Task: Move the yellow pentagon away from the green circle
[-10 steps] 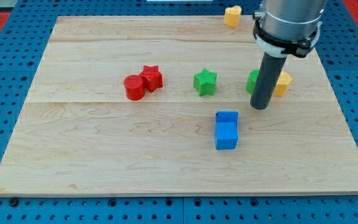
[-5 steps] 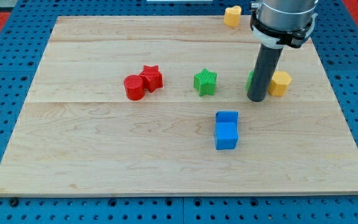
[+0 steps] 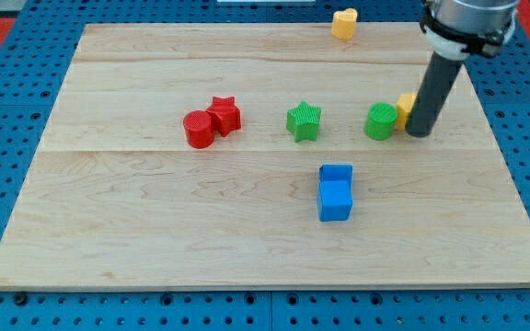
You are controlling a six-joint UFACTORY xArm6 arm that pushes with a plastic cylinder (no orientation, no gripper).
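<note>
Text on the blocks: none can be read.
Text on the board: none.
Labels, brands, numbers: none visible anywhere.

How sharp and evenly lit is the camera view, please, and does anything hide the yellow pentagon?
In the camera view, lighting is even and soft, with no glare on the wooden board; blocks look sharp. My tip and its rod cover most of the yellow pentagon, beside the fully visible green circle.

Bright, even light (sharp, shadowless)
</note>
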